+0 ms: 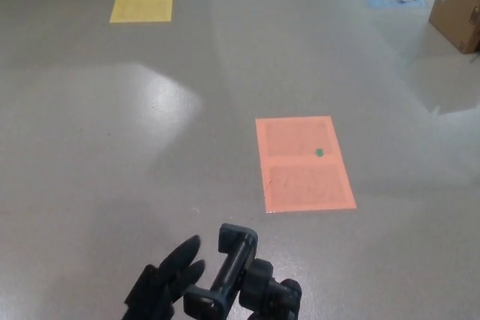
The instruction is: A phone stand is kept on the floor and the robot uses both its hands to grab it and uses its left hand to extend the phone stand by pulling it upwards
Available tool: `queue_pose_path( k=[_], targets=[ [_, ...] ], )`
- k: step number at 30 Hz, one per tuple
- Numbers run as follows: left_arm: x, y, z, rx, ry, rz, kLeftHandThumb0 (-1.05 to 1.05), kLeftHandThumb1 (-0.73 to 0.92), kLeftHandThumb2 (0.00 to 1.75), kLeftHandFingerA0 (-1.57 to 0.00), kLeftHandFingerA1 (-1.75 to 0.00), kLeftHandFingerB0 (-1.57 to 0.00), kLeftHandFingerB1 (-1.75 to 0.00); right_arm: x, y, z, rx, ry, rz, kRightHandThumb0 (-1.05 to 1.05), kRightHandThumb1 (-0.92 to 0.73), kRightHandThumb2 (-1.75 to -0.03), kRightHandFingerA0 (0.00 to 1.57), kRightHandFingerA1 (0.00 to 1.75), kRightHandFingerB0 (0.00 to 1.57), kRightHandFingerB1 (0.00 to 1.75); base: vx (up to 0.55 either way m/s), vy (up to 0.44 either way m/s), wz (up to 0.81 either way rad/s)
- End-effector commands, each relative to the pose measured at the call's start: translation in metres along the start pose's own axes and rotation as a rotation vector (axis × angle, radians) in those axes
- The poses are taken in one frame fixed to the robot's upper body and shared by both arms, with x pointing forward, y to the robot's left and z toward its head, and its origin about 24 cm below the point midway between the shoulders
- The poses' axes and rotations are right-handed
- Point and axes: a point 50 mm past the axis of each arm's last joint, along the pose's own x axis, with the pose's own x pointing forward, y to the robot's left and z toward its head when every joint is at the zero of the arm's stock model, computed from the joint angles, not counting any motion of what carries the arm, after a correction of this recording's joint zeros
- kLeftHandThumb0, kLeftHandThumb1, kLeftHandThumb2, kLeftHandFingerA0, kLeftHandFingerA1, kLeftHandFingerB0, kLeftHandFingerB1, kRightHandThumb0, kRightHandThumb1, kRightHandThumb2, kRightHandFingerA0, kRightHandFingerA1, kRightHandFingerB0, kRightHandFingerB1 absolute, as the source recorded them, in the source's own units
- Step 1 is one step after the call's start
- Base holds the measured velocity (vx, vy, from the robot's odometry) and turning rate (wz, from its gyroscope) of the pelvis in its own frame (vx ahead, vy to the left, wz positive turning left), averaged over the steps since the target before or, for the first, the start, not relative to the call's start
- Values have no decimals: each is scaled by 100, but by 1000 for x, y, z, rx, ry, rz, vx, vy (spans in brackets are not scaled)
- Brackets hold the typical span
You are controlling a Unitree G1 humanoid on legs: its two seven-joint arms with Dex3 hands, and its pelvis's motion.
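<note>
phone stand [225, 275]: pole + base cut off by bottom edge
left robot hand [165, 284]: wrist/arm out of frame, fingers apart
right robot hand [271, 299]: out of view, grip unclear
cardboard box [457, 1]: cropped at right edge
green dot [319, 153]: too small to ID

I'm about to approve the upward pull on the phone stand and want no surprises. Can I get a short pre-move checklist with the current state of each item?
1. Phone stand in view: ok; its clamp head shows, its base is cut off.
2. Left hand gripping the stand: not ok; its fingers are apart, beside the stand.
3. Right hand holding the stand: cannot tell; it is out of view, grip unclear.
4. Stand's base on the floor: cannot tell.
5. Orange mat and cardboard box clear of the hands: ok.
</note>
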Motion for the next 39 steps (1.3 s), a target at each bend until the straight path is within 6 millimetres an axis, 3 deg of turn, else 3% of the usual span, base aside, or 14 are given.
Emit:
queue_pose_path(
  k=[1,2,7,14,16,17,18,19,20,29,30,31,33,39],
  targets=[
    [9,-11,2,-16,2,-19,-87,58,67,-34,-41,-31,-34,0,-3,-3,28,-4,-10,-71,-67,-76,0,27,0,0,0,0,0],
    [10,-14,2,-20,-1,-24,-88,60,68,-33,-41,-30,-33,0,-3,-4,23,-5,-10,-86,-58,-94,1,17,0,7,0,0,0],
    [15,-25,7,-27,-15,-48,-83,68,62,-33,-38,-31,-30,1,-3,-4,21,-12,-16,-79,-48,-86,0,17,0,7,0,0,0],
    [19,-41,13,-56,-38,-67,-81,67,61,-32,-42,-30,-30,2,1,-2,25,41,-21,-54,-70,-61,0,40,0,23,0,0,0],
    [19,-44,14,-59,-39,-62,-80,66,61,-35,-43,-35,-32,3,2,-2,61,57,-23,-57,-62,-82,1,48,4,32,0,0,0],
    [19,-50,15,-91,-45,-31,-64,63,59,-52,-73,-59,-84,4,2,-3,79,36,-38,-28,-81,-60,26,116,34,92,0,0,0],
    [19,-52,14,-91,-37,-15,-56,50,84,-65,-110,-74,-120,4,2,-2,80,5,-58,-36,-69,-98,106,138,94,132,0,0,0],
    [19,-54,13,-77,-26,-5,-45,48,81,-91,-131,-99,-135,5,2,-3,68,-4,-70,-41,-75,-97,128,158,112,150,0,0,0],
    [18,-55,13,-65,-20,-2,-23,70,59,-83,-175,-77,-175,5,2,-3,73,4,-78,-45,-78,-96,138,167,119,158,0,0,0],
    [11,-56,7,-11,-24,4,-23,66,64,-93,-175,-72,-175,1,4,-6,170,66,-162,-29,-82,-83,123,175,102,175,0,0,0],
    [11,-56,7,-12,-23,6,-22,66,65,-93,-175,-71,-175,2,3,-7,174,79,-166,-28,-88,-68,109,175,85,175,0,0,0],
    [11,-56,8,-18,-16,7,-21,65,65,-93,-175,-72,-175,2,3,-6,183,82,-168,-28,-82,-81,121,175,100,175,0,0,0],
    [10,-56,8,-29,1,8,-20,65,66,-94,-175,-72,-175,1,3,-6,191,81,-169,-27,-87,-71,107,175,84,175,0,0,0],
    [12,-56,10,-32,-12,4,-20,64,65,-95,-175,-72,-175,1,4,-8,199,81,-173,-27,-81,-81,119,175,97,175,0,0,0]
  ],
)
